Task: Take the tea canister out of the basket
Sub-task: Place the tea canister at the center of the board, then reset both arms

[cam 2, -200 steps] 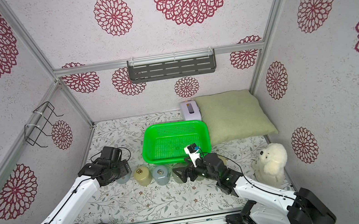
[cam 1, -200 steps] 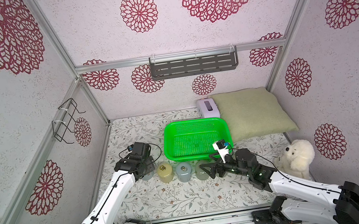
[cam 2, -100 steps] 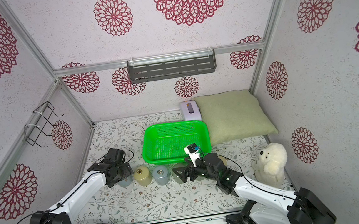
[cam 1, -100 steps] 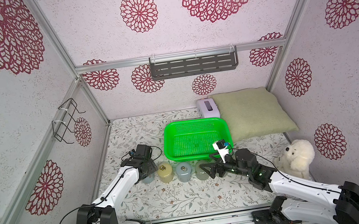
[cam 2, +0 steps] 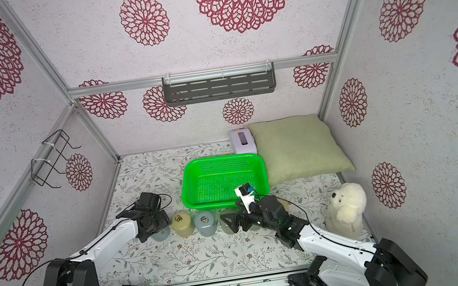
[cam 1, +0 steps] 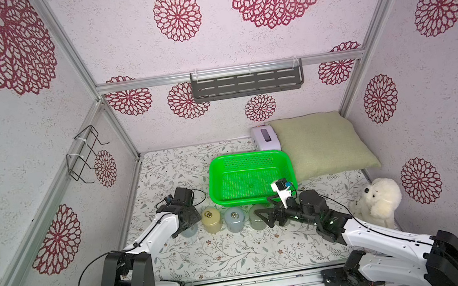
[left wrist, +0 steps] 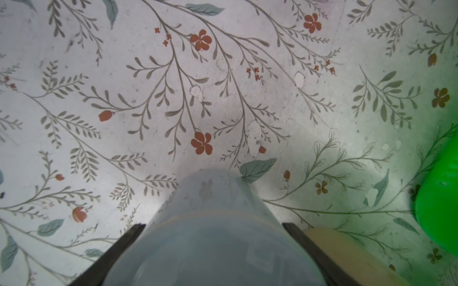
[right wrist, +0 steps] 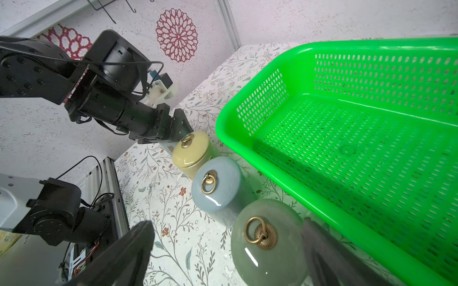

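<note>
I'm looking into a booth with pale walls printed in red rosettes, a grey shelf [cam 1: 246, 82] on the back wall and a wire rack [cam 1: 83, 155] on the side wall. The desk [cam 1: 222, 257] has a leaf-and-flower covering. At the back lie a green pillow [cam 1: 322, 142] and a lilac box [cam 1: 265, 138], and a plush dog [cam 1: 379, 201] sits by the right wall.

The basket [cam 1: 245, 178] holds nothing. In front of it six canisters stand in a row. The left arm is folded low, and the left tool [left wrist: 213, 225] is clamped on the pale tea canister [left wrist: 210, 193] at the row's left end, just beside the yellow canister [right wrist: 190, 151]. I cannot tell whether its base touches the desk.

The right arm reaches in low. The right tool [right wrist: 226, 225] has its jaws apart, above the green canister [right wrist: 267, 242] next to the blue canister [right wrist: 218, 183].

A second ago the left wrist sat higher. It has since sunk, bringing the tea canister down level with the row. The right arm has not moved.
</note>
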### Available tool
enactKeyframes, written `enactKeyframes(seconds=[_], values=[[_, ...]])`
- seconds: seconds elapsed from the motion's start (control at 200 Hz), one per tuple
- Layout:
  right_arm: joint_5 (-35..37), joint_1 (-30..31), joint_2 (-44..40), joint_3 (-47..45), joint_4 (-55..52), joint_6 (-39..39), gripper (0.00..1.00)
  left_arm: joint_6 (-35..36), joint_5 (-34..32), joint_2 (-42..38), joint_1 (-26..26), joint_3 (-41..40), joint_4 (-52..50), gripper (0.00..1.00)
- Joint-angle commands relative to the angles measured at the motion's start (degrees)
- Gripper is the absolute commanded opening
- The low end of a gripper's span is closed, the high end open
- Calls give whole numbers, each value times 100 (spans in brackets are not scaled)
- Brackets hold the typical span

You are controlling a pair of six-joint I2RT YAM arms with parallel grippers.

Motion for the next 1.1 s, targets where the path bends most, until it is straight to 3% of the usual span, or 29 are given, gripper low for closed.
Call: enactKeyframes(seconds=[0.0, 0.08, 0.465, 0.63, 0.826, 0.971, 1.096], values=[[106, 47, -24, 241, 97, -131, 99, -79, 69, 33, 44, -40, 311, 90], [117, 46, -35, 242, 94, -132, 99, -89, 120, 15, 42, -24, 278, 99], [557, 47, -396, 190, -67, -267, 99, -165, 149, -762, 36, 295, -274, 97], [1490, 29, -797, 372, -571, -300, 99, -144, 226, -1469, 28, 633, -563, 97], [3262, -51, -1189, 769, -1249, -414, 99, 145, 624, -1986, 28, 1131, -114, 97], [4376, -356, -1085, 1091, -1650, -505, 99, 210, 457, -1882, 29, 1450, 437, 97], [4592, -1049, -938, 1056, -1388, -644, 99, 396, 97, -1361, 28, 1869, 604, 97]])
